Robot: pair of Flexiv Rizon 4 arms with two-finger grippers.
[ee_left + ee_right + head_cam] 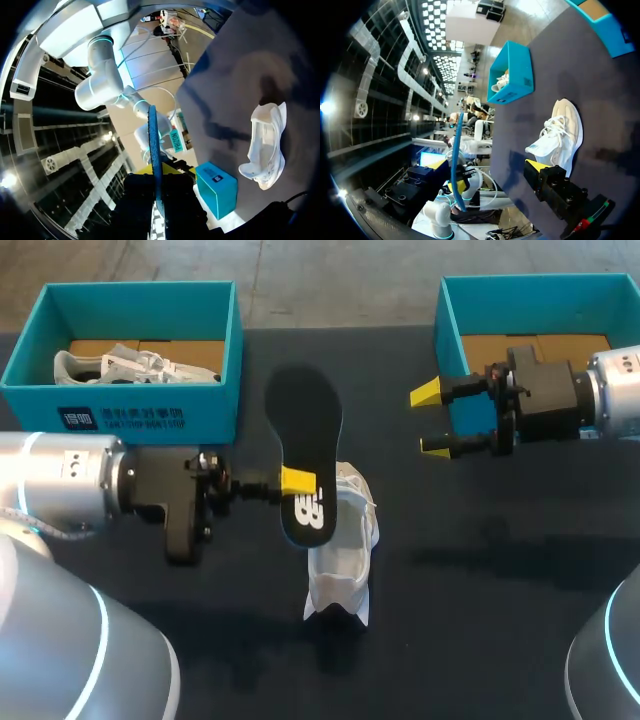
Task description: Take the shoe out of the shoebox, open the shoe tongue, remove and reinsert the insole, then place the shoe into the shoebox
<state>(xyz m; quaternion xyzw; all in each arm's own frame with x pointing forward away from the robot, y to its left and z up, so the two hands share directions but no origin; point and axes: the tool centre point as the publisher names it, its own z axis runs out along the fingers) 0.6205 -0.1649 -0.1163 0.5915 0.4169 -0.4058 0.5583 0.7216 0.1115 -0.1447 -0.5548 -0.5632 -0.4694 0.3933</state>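
Note:
My left gripper (297, 481) is shut on the black insole (304, 445) near its heel end and holds it in the air above the white shoe (342, 552), which lies on the dark table. From the left wrist, the insole (154, 145) shows edge-on between the fingers, with the shoe (266, 146) ahead and off to one side. My right gripper (431, 420) hangs open and empty in front of the right shoebox (540, 302), apart from shoe and insole. Its wrist view shows both yellow fingertips (536, 167), the shoe (561, 131) beyond them, and the insole (456, 160) edge-on.
A teal shoebox (130, 400) at the back left holds a second white shoe (130, 365). The teal right shoebox shows a cardboard floor. Bare dark table lies in front of and to the right of the shoe.

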